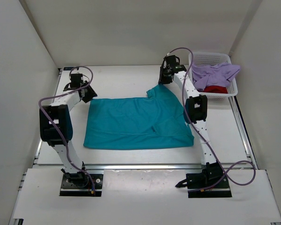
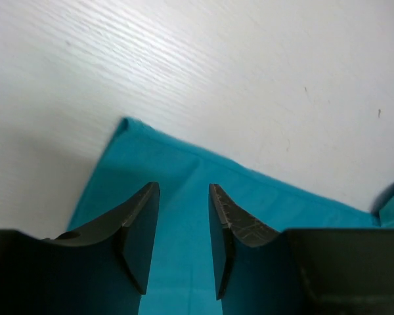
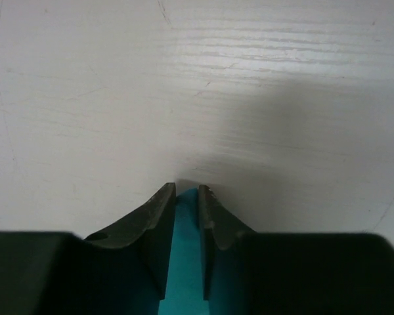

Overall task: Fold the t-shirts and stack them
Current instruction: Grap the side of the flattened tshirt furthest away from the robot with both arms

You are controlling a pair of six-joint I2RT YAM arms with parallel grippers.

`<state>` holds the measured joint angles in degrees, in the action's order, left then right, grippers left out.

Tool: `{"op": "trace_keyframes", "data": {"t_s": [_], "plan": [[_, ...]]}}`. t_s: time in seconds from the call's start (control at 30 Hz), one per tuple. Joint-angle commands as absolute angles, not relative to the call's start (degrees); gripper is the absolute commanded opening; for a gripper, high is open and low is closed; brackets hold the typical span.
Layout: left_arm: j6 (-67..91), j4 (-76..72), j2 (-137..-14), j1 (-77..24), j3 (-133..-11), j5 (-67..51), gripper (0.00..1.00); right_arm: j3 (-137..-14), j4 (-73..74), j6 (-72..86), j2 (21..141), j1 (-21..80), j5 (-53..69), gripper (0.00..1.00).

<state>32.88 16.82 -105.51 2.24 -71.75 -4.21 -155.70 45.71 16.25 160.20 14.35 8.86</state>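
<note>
White worktop (image 1: 117, 77), teal t-shirt (image 1: 136, 124) spread flat.
Right fingers (image 3: 186, 197) pinch its far corner; left fingers (image 2: 184, 197) stand parted over the other; next, probably a matching grip.

White table (image 1: 117, 77) with spread teal t-shirt (image 1: 136, 124) and far-right white basket (image 1: 210, 58).

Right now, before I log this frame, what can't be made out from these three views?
- Top view: the red t-shirt in the basket is mostly covered by the lavender t-shirt.
- Top view: the right gripper fingertips are hidden by the wrist.
- Right wrist view: whether the fingers pinch the teal t-shirt or only straddle it.
- Left wrist view: the left gripper body hides the cloth beneath it.
</note>
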Motion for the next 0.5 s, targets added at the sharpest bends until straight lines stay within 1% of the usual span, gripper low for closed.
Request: {"op": "trace_keyframes", "data": {"t_s": [0.0, 0.1, 0.17, 0.23, 0.37, 0.47], "plan": [[31.0, 18.9, -107.7, 3.3, -75.1, -2.1, 0.47, -155.8, 49.5, 15.9, 157.9, 14.3, 8.7, 0.17], [30.3, 19.8, -110.7, 3.3, -77.3, -1.2, 0.5, -157.3, 49.5, 15.7, 157.8, 13.7, 9.2, 0.04], [30.2, 20.2, -111.5, 3.4, -79.5, -0.8, 0.52, -157.8, 49.7, 15.8, 157.2, 13.7, 9.0, 0.0], [29.5, 21.5, -113.5, 3.4, -81.4, -0.4, 0.55, -158.6, 50.0, 15.5, 156.3, 14.0, 9.3, 0.0], [29.1, 23.7, -117.4, 3.4, -86.1, 1.1, 0.55, -158.2, 51.5, 14.7, 154.3, 15.1, 8.4, 0.0], [29.3, 24.1, -119.5, 3.3, -87.2, 1.1, 0.55, -158.6, 52.6, 14.2, 153.6, 15.7, 8.3, 0.0]]}}
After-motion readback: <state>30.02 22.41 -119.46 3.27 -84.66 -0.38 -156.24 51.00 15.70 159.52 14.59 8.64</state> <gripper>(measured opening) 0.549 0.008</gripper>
